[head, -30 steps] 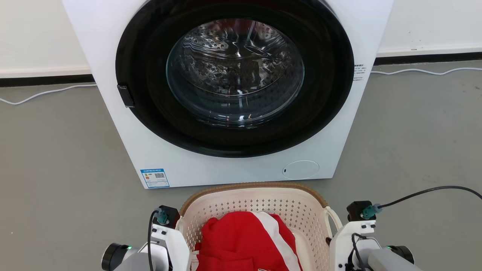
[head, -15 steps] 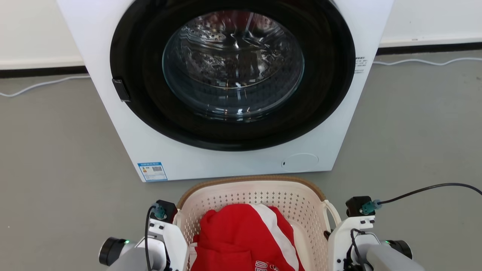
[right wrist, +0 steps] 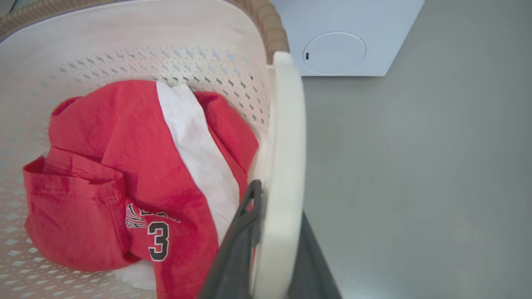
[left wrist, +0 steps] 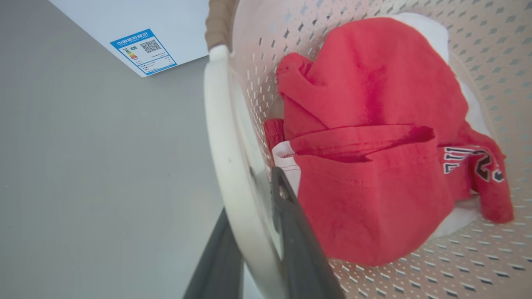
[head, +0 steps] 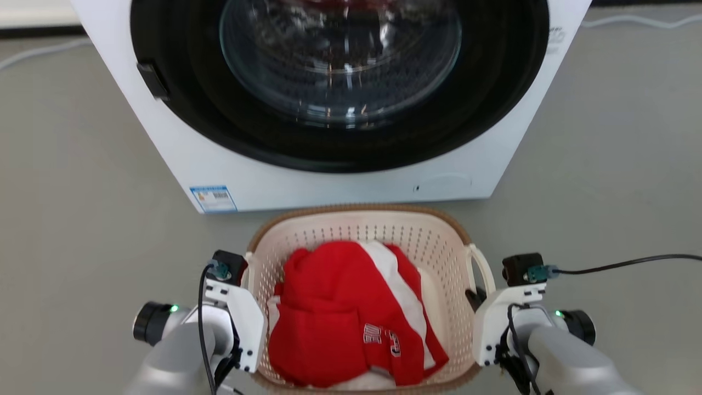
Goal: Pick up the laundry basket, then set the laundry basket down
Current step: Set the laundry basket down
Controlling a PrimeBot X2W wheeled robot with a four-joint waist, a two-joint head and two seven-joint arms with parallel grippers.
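Since a second ago the whole head picture has slid: my camera has dipped, so the washing machine [head: 329,186] now runs off the top and far more of the laundry basket [head: 329,233] shows. Basket and washer sit much as they did against each other.

Both forearms come in from the bottom corners, wrists turned inward and flanking the basket. The left gripper [left wrist: 249,195] straddles the left loop handle [left wrist: 220,137], one dark finger [left wrist: 291,224] inside the loop against the basket wall and the other outside, clamped on the white band. The right gripper [right wrist: 280,203] mirrors it on the right loop handle [right wrist: 284,137], its inner finger [right wrist: 237,245] lying beside the clothes. Both are gripping the handles.

The basket is just in front of the washer's lower edge, over the grey floor [head: 82,219] — I cannot tell whether its base touches. It looks level, its mouth facing up and its handles pointing out to my left and right. It looks nearly as deep as it is wide, so I cannot call its long axis.

By count: one basket, two handles, two grippers and one washer with one blue label [head: 213,198] and one round cover [right wrist: 334,53]. One red garment [head: 329,307] with a white stripe and a printed 3 lies inside, over something white.
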